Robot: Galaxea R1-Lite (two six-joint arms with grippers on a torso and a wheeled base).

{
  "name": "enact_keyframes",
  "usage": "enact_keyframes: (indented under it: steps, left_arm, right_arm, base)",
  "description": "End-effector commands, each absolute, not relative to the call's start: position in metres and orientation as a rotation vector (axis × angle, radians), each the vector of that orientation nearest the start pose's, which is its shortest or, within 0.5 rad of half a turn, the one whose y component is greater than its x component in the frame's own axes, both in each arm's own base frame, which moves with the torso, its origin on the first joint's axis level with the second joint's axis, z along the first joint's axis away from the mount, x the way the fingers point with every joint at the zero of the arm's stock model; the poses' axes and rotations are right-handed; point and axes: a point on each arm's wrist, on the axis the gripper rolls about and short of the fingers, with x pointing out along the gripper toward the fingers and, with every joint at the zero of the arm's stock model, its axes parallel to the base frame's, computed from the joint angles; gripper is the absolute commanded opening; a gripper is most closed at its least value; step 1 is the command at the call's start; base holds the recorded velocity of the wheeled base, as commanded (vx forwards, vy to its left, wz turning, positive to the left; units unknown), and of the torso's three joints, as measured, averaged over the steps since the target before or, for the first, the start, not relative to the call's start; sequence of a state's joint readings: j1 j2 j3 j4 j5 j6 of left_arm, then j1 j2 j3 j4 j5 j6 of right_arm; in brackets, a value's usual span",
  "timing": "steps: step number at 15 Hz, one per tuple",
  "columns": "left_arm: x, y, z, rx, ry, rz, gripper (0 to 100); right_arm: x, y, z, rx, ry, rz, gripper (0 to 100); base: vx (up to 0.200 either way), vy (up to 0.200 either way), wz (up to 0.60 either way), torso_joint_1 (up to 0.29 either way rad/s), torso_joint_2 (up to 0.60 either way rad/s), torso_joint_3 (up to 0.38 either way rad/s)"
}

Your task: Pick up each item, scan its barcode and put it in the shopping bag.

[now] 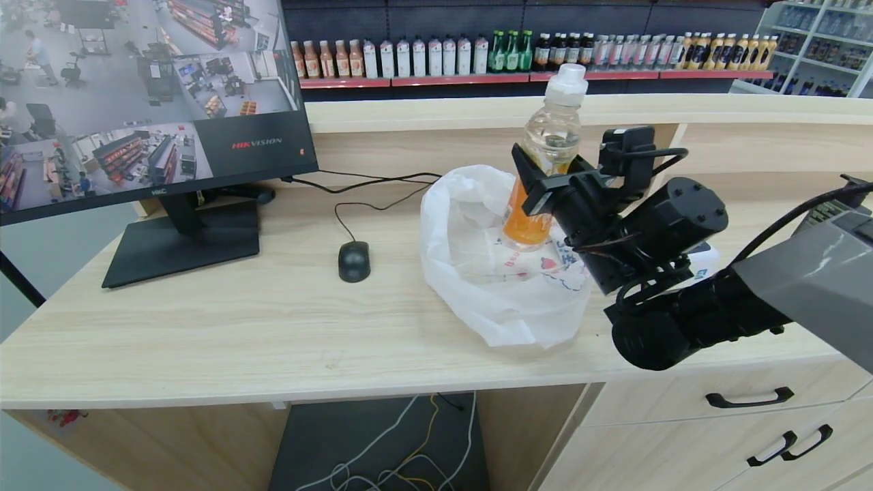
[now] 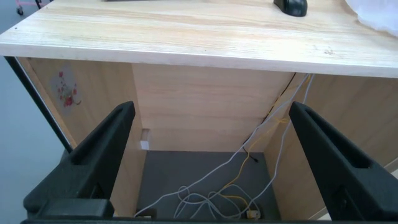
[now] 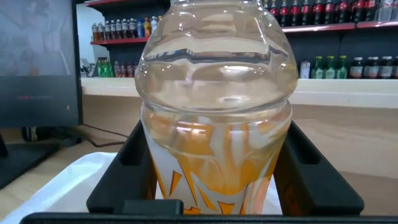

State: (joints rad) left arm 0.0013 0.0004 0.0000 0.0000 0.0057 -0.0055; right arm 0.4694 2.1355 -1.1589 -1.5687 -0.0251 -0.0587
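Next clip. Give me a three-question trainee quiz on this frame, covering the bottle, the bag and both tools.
1. True or false: the right tool is shut on the clear plastic bottle with the orange label and white cap.
2. Multiple choice: the white plastic shopping bag lies A) on the pale wooden counter, B) on the floor, C) inside a drawer.
3. Fill in: the left tool, held about level with the counter's top, is ____ (open or shut).
Key: 1 true; 2 A; 3 open.

The right arm point(image 1: 655, 232) is extended forward with jaws clamped, while the left jaws stand spread wide.
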Motion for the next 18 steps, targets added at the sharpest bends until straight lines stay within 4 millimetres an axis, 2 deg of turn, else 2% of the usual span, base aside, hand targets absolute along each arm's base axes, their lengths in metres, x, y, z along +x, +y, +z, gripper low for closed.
enact_keyframes:
  steps: [1, 5, 11, 18]
  left_arm:
    - [-0.023, 0.0, 0.075, -0.006, 0.0, 0.008, 100]
    - [-0.023, 0.0, 0.075, -0.006, 0.0, 0.008, 100]
    - [-0.023, 0.0, 0.075, -0.006, 0.0, 0.008, 100]
    - [-0.023, 0.0, 0.075, -0.006, 0.0, 0.008, 100]
  right_arm:
    - [0.367, 0.198, 0.194, 0.09, -0.567, 0.441, 0]
    - [0.367, 0.22, 0.179, 0.095, -0.544, 0.486, 0]
    - [0.374, 0.224, 0.16, 0.088, -0.502, 0.492, 0]
    - [0.374, 0.231, 0.148, 0.083, -0.475, 0.506, 0]
  base:
    - [0.0, 0.0, 0.0, 0.0, 0.0, 0.0]
    - [0.0, 0.0, 0.0, 0.0, 0.0, 0.0]
    - [0.0, 0.0, 0.0, 0.0, 0.0, 0.0]
    - [0.0, 0.0, 0.0, 0.0, 0.0, 0.0]
